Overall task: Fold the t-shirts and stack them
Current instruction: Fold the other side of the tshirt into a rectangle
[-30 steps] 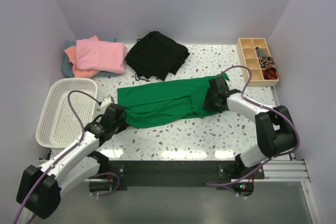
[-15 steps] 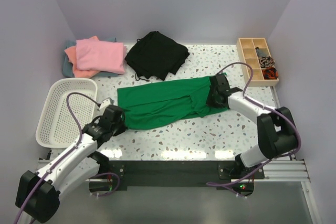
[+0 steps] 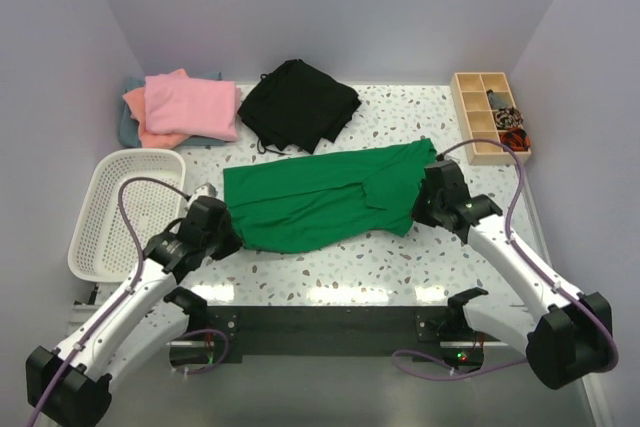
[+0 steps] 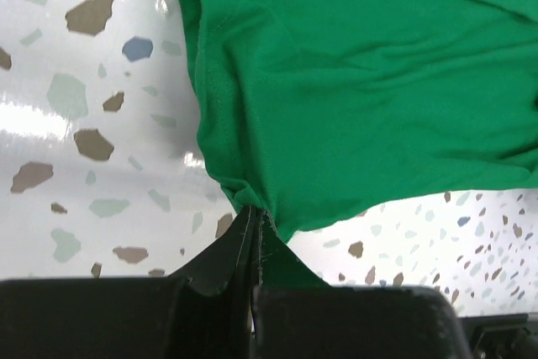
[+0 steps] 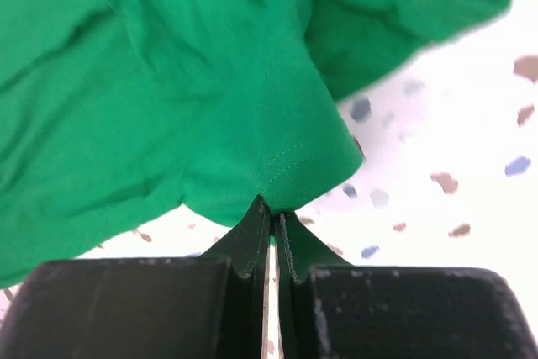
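Note:
The bright green t-shirt (image 3: 320, 197) lies rumpled across the middle of the speckled table. My left gripper (image 3: 226, 232) is shut on its near-left edge, and the pinched cloth (image 4: 252, 199) shows at the fingertips in the left wrist view. My right gripper (image 3: 424, 205) is shut on the shirt's right end; the hem (image 5: 286, 182) is clamped in the right wrist view. A pink t-shirt (image 3: 192, 107) lies folded on a salmon-orange one (image 3: 138, 112) and a grey-teal one (image 3: 126, 127) at the back left.
A black garment (image 3: 298, 104) lies crumpled at the back centre. A white mesh basket (image 3: 125, 210) stands at the left, close to my left arm. A wooden compartment tray (image 3: 488, 117) with small items stands at the back right.
My right gripper has pulled the shirt's right end outward and toward the near edge, stretching the cloth wider. My left gripper has held its grip and shifted slightly nearer.

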`<state>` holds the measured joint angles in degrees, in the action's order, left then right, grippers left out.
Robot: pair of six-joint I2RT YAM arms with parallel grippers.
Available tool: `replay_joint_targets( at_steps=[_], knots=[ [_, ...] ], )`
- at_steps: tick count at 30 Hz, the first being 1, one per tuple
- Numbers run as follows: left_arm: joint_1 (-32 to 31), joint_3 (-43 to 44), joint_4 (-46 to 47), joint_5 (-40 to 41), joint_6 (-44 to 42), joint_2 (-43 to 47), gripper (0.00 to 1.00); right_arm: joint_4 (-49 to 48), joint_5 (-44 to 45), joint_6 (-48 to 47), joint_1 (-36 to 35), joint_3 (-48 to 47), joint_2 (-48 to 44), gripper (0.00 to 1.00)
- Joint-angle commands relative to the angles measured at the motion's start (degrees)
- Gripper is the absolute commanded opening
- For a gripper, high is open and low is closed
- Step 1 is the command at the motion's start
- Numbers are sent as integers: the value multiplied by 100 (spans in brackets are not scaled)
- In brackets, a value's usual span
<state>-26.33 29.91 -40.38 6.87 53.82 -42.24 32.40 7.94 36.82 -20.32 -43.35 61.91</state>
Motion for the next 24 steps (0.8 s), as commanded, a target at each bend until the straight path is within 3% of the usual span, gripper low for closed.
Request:
replay_joint_targets(
  at_steps=[1,6,10,24],
  knots=[
    [-13,322,-593,-274,111,233,0,644,-109,273,-34,160,-538,0],
    [-13,498,-603,-125,129,181,0,636,198,177,-43,-6,-558,0],
    [-13,647,-385,156,120,-126,0,390,426,-86,-34,-357,12,0],
    [197,1456,188,1062,-740,-2271,0,-217,735,-878,98,-2263,2112,0]
  ],
)
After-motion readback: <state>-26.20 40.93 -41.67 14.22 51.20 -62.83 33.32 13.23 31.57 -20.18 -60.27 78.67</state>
